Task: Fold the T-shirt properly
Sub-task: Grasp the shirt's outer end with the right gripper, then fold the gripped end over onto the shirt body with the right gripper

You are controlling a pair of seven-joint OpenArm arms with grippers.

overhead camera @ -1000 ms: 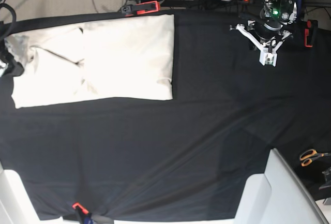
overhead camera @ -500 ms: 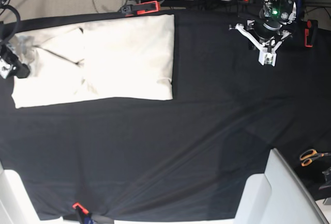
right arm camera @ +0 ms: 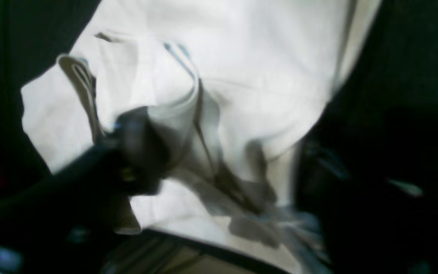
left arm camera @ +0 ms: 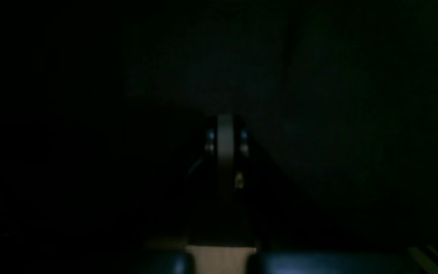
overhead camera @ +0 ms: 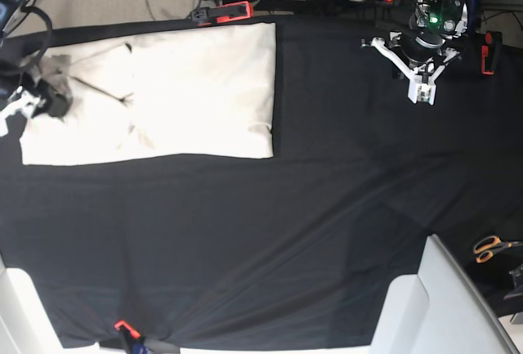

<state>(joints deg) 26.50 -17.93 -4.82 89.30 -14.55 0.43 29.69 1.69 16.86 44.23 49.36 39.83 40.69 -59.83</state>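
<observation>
The cream T-shirt (overhead camera: 180, 92) lies folded into a rectangle at the far left of the black tablecloth (overhead camera: 310, 207). My right gripper (overhead camera: 38, 102) sits at the shirt's left end. In the right wrist view the T-shirt (right arm camera: 264, 76) shows creased, with a raised fold beside one blurred dark finger (right arm camera: 139, 148). The right gripper (right arm camera: 226, 160) has its jaws apart over the cloth, so it is open. My left gripper (overhead camera: 421, 91) hovers at the far right, away from the shirt, white fingers together. The left wrist view is nearly dark and shows the left gripper (left arm camera: 224, 152) shut on nothing.
Red clamps (overhead camera: 233, 12) (overhead camera: 489, 51) pin the tablecloth at the far edge, and another clamp (overhead camera: 122, 327) holds the near edge. Orange scissors (overhead camera: 490, 248) lie at the right. A white panel (overhead camera: 441, 305) stands at the near right corner.
The right gripper has moved right onto the shirt's left end and its jaws have narrowed. The raised grey fold there now lies farther right. The left arm has stayed still.
</observation>
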